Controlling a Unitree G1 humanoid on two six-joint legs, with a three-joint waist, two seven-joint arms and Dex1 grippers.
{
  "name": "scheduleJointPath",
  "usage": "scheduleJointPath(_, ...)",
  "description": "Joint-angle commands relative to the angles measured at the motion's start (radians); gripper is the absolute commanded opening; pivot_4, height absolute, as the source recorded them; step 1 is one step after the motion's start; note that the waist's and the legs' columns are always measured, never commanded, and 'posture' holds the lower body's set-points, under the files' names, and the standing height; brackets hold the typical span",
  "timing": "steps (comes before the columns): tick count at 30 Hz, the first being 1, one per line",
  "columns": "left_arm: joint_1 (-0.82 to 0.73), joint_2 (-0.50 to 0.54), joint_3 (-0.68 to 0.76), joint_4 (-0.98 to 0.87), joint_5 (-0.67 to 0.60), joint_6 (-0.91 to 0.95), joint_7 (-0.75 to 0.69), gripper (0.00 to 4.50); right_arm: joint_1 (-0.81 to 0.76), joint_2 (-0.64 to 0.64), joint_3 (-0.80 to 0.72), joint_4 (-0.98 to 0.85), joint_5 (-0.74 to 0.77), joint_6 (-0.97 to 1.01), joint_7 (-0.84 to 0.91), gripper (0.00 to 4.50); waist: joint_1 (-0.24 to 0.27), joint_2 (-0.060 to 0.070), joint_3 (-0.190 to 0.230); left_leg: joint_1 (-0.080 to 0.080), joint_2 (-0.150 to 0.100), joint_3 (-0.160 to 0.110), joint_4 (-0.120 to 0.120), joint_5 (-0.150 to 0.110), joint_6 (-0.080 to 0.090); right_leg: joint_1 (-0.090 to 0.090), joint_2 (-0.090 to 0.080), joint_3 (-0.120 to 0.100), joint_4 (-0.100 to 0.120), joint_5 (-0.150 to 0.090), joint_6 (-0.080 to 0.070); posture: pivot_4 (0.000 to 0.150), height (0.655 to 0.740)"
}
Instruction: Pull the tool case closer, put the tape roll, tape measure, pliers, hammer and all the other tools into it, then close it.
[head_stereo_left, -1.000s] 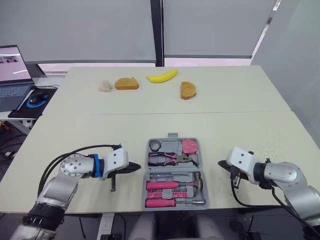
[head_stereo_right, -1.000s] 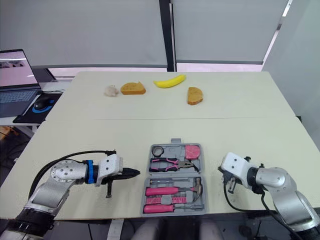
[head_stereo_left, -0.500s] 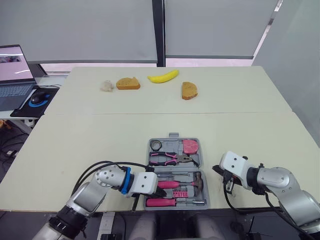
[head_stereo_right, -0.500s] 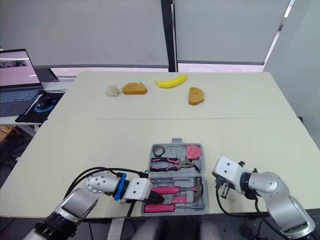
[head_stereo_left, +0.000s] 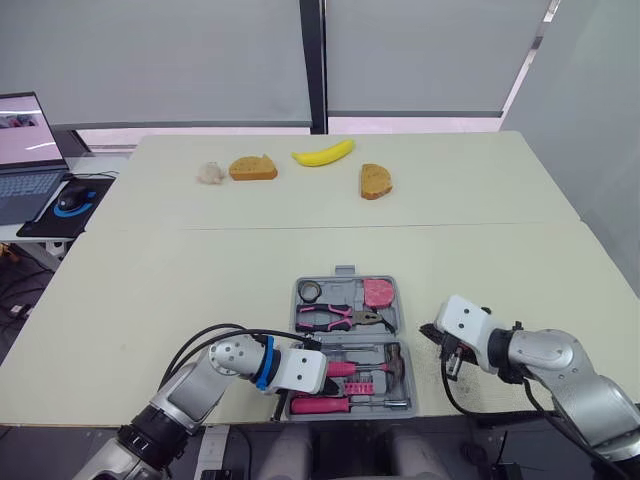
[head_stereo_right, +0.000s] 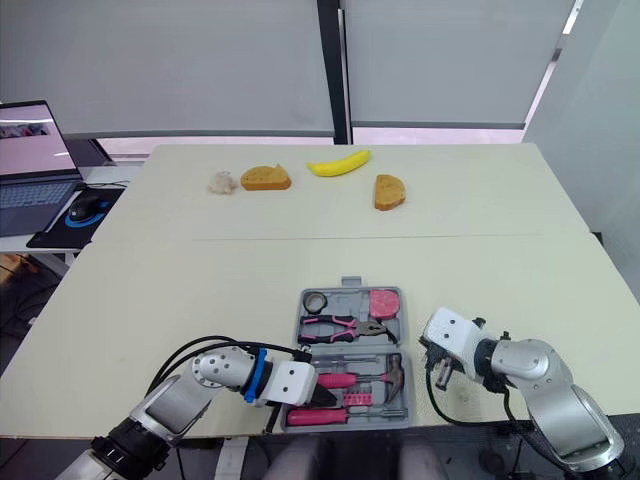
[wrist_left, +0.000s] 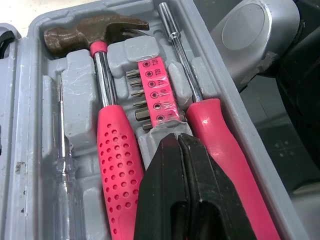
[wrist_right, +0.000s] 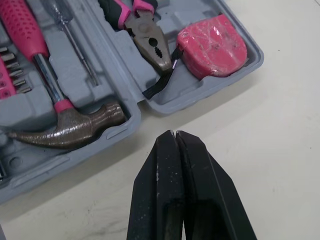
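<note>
Left jaws are clenched on nothing, their black fingers (wrist_left: 170, 200) pressed flat together with the tips low over the near half of the tool case (head_stereo_left: 345, 272), between the hammer (wrist_left: 107, 115) and the pink-handled screwdriver (wrist_left: 220, 140), right at the end of the pink bit strip (wrist_left: 155, 92); whether they touch it I cannot tell. Right jaws are clenched and empty as well, fingers (wrist_right: 165, 200) together, over bare desk (head_stereo_left: 180, 280) just beside the case's right edge, near where its two halves join.

That case lies open and flat at the near edge of the desk, in the middle, between the two arms. Its far half holds the tape roll (head_stereo_left: 310, 291) at the left, the pliers (head_stereo_left: 335, 318) with pink and black grips lying across, and the pink tape measure (head_stereo_left: 378, 292) at the right. Its near half holds the hammer with its head to the right, the bit strip, the screwdriver along the near wall, and a thin clear-handled screwdriver (wrist_left: 62, 150) alongside the hammer.

Well apart from the case, toward the far side of the desk, lie a banana (head_stereo_left: 323, 153), a piece of bread (head_stereo_left: 253, 167) to its left, another piece of bread (head_stereo_left: 376, 181) to its right, and a small pale lump (head_stereo_left: 210, 173) just beside the left piece. Off to the robot's left stand a laptop (head_stereo_left: 25, 150) and a mouse (head_stereo_left: 70, 197)
</note>
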Motion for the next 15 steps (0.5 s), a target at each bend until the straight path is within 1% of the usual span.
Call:
scheduleJointPath(1,0.008,0.009,-0.016,0.018,0.032,0.021,0.009,0.00,-0.085,0.048,-0.069,0.027,0.086,0.094,-0.011,0.81,-0.002,0.000,0.000,0.000,0.000,0.000,0.000,0.000,0.000,0.000,0.000,0.000,0.000,0.000,0.000,0.150,0.7400)
scheduleJointPath(5,0.007,0.015,-0.022,0.017,0.035,0.024,0.000,0.00,-0.213,0.118,-0.095,0.143,0.155,0.243,-0.040,1.69,-0.002,0.001,-0.001,0.001,0.000,0.000,0.000,0.000,0.000,0.000,0.000,0.000,0.000,0.000,0.000,0.150,0.7400)
scheduleJointPath(7,0.006,0.016,-0.025,0.013,0.036,0.028,-0.001,0.00,-0.264,0.134,-0.106,0.195,0.191,0.312,-0.038,2.18,-0.002,0.001,-0.001,0.001,0.000,0.000,0.000,0.000,0.000,0.000,0.000,0.000,0.000,0.000,0.000,0.150,0.7400)
scheduleJointPath(8,0.005,0.014,-0.028,0.010,0.036,0.033,0.000,0.00,-0.287,0.144,-0.117,0.221,0.211,0.350,-0.039,2.35,-0.002,0.001,-0.001,0.000,0.000,0.000,0.000,0.000,0.000,0.000,0.000,0.000,0.000,0.000,0.000,0.150,0.7400)
scheduleJointPath(11,-0.003,0.006,-0.038,-0.001,0.040,0.062,0.001,0.00,-0.363,0.204,-0.162,0.310,0.258,0.450,-0.081,3.04,-0.002,0.001,-0.001,0.000,0.000,0.000,0.000,0.000,0.000,0.000,0.000,0.001,0.000,0.000,0.000,0.150,0.7400)
scheduleJointPath(13,-0.003,0.005,-0.043,-0.010,0.042,0.078,0.001,0.00,-0.399,0.248,-0.188,0.349,0.279,0.498,-0.117,3.56,-0.003,0.002,-0.001,0.000,0.000,0.000,0.000,0.000,0.000,0.000,0.000,0.001,0.000,0.000,0.000,0.150,0.7400)
scheduleJointPath(15,-0.003,0.007,-0.048,-0.015,0.044,0.084,0.000,0.00,-0.418,0.282,-0.200,0.368,0.293,0.532,-0.146,4.26,-0.005,0.002,-0.002,0.000,0.000,0.000,0.000,0.000,0.000,0.000,0.000,0.001,0.001,0.000,0.000,0.150,0.7400)
